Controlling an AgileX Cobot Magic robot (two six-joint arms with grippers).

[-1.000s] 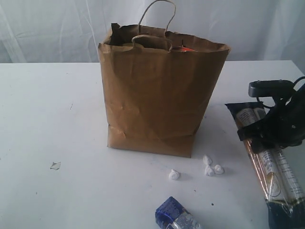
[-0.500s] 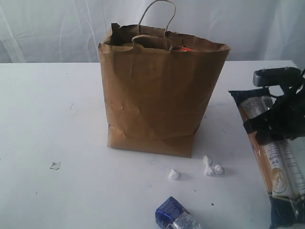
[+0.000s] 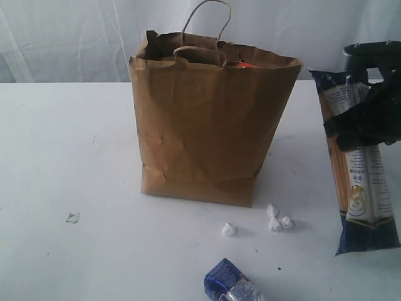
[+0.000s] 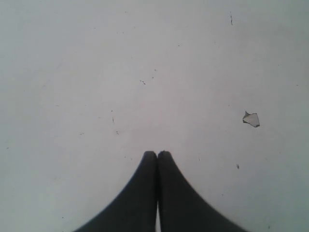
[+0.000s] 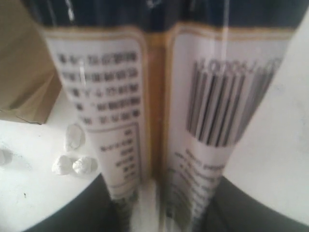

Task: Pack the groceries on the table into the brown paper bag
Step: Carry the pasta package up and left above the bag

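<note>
Brown paper bag (image 3: 207,125) stands upright mid-surface (image 3: 62,157), mouth open upward. The right hand (image 3: 366,119) grips one long navy packet (image 3: 360,182) clear of the surface, long axis near upright, lower end hanging. The bag lies to that hand's left, and the right arm is the nearer one. The left hand (image 4: 157,157) is pinched shut, empty. One small blue packet (image 3: 229,285) lies at the near edge; four white crumpled bits (image 3: 276,219) lie beside the bag.

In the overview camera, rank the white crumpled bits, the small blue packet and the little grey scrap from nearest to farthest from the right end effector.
From the right end effector, which holds the long packet:
1. White crumpled bits, by the bag's front right corner.
2. Small blue packet, at the front edge, further left.
3. Grey scrap, far left.
</note>
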